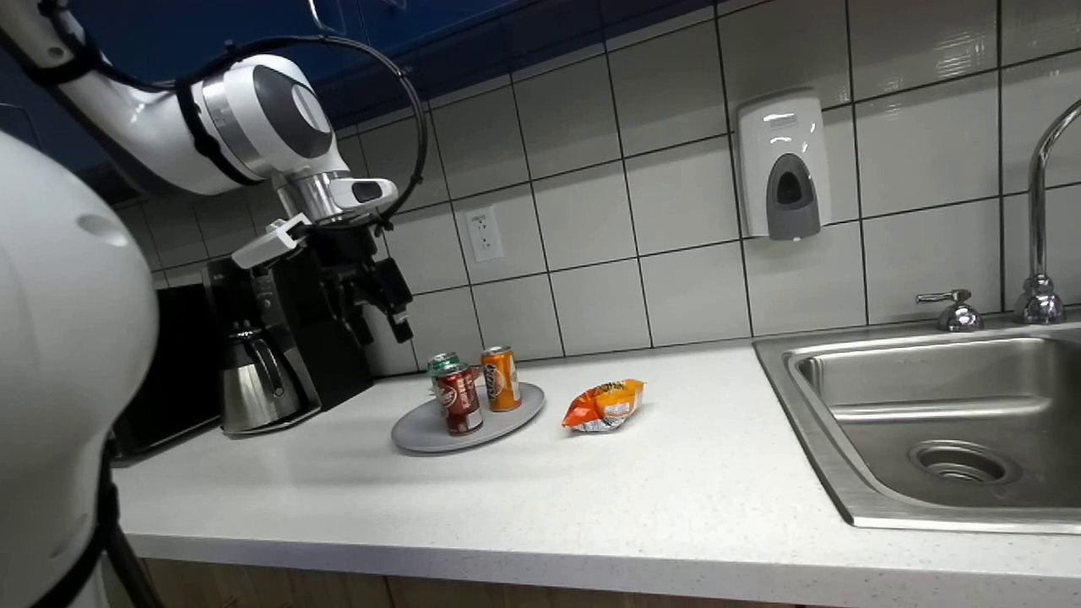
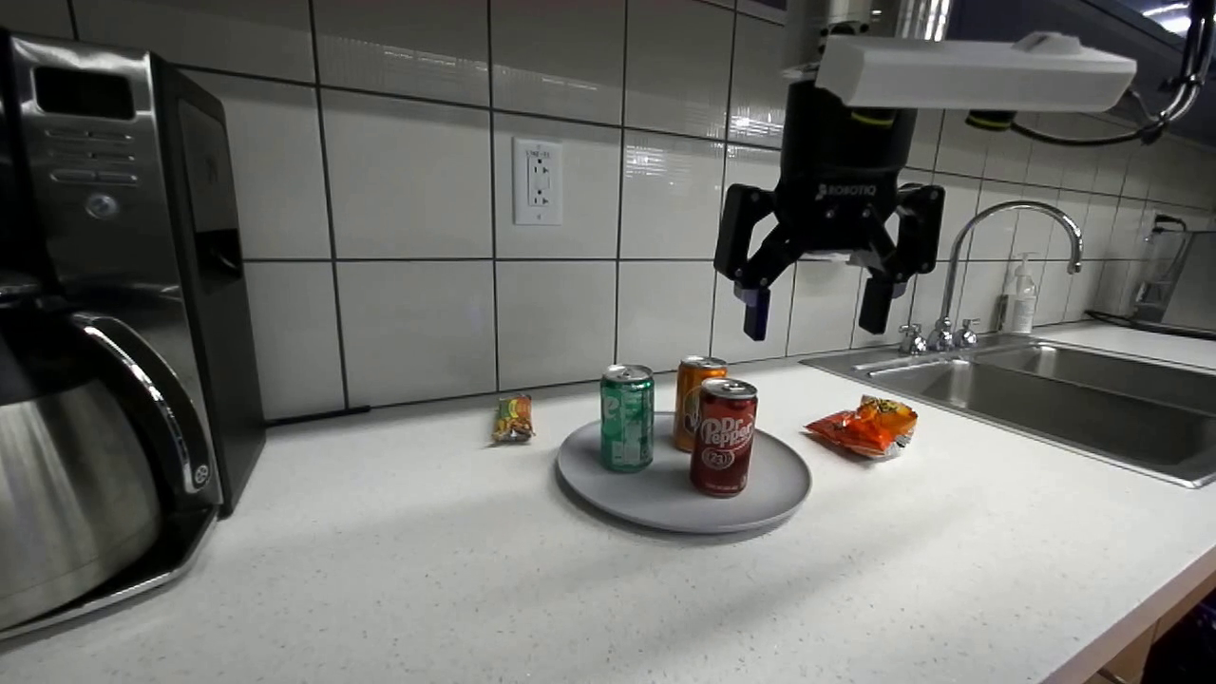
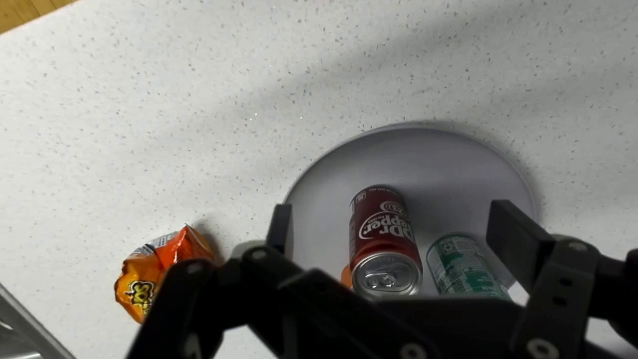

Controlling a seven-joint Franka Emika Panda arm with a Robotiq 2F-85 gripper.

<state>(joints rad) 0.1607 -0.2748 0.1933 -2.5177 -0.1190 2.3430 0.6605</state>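
See the gripper hanging above the counter, with its fingers parted wide and gripping nothing. Find a red can, a green can and an orange can, all upright on a grey plate — below the fingers and well apart from them. Place the red can between the two fingers in the wrist view, lid toward them, lettering upside down. Place the green can beside one of the fingers in that same view, and the orange can there as just a sliver next to the red can. Mark a crumpled snack bag on the counter, lower than the fingers and outside the pair in the wrist view, off toward the sink — apart from the plate. Mark also a small packet, lower than the fingers and well apart from them, on the side of the plate toward the coffee maker.
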